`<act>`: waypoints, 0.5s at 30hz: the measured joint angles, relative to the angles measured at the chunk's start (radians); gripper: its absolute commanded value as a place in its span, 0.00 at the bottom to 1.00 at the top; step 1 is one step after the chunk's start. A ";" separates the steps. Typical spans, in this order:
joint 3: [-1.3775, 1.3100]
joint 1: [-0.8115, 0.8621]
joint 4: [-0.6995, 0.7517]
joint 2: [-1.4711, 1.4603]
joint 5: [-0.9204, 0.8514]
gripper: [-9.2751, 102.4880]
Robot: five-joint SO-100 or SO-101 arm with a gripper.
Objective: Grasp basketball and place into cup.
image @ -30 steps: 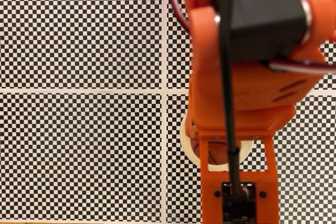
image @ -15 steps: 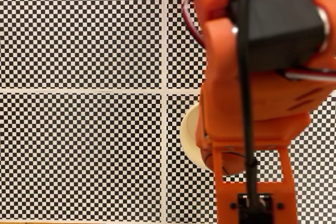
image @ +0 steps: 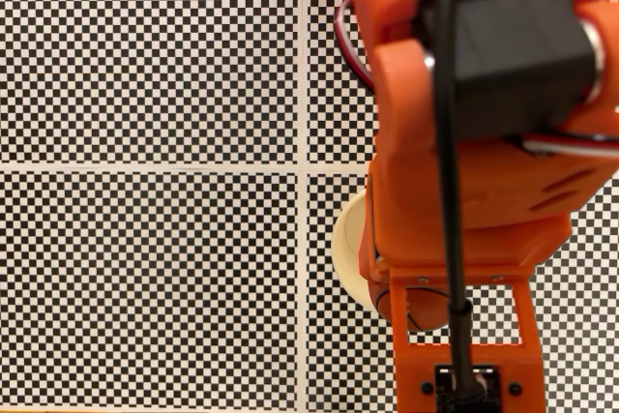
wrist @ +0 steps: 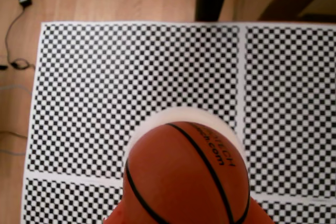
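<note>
Currently gripper clamps the basketball right above the cup, only a rim sliver showing, so an off-centre release could bounce it off the rim.

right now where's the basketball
In the wrist view the basketball sits low and centre, held in the orange jaws, right over the cup, whose white rim peeks out behind its top, above the checkered mat.

A black-and-white checkered mat carries the cream cup.
</note>
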 measured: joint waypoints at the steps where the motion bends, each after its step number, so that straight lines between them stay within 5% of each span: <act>1: 0.000 -0.002 0.000 0.000 0.000 0.25; 15: 0.000 -0.003 0.000 -0.014 0.000 0.40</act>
